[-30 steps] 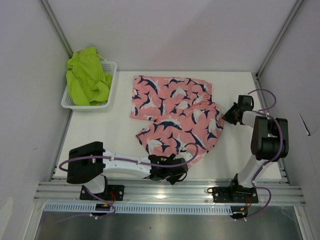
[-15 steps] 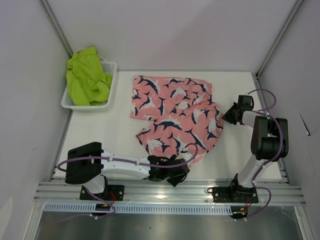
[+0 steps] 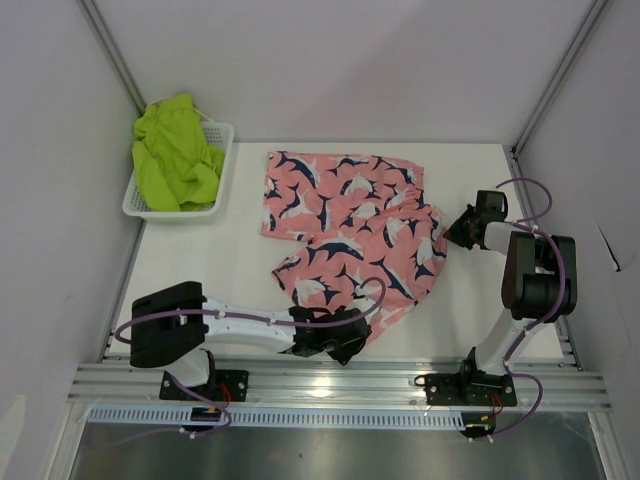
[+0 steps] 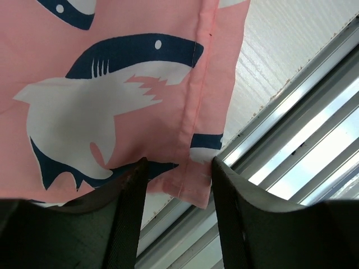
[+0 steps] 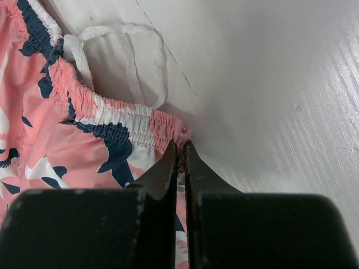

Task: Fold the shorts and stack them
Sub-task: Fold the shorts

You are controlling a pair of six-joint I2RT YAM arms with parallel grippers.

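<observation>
The pink cloth shorts with navy-and-white shark print [image 3: 345, 225] look thin, smooth and matt, their waistband gathered and a white braided cord [image 5: 72, 43] looping off it. Beneath them the white table [image 3: 200, 265] is matt and finely grained. On their near side runs a shiny ribbed metal rail [image 3: 300, 385]. Far left of them, matt lime green cloth shorts [image 3: 175, 150] fill a white plastic mesh basket [image 3: 190, 212]

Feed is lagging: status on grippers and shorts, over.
Left gripper open, straddling near hem of pink shorts. Right gripper shut on their waistband corner. Green shorts bunched in the basket. Nothing blocking.
</observation>
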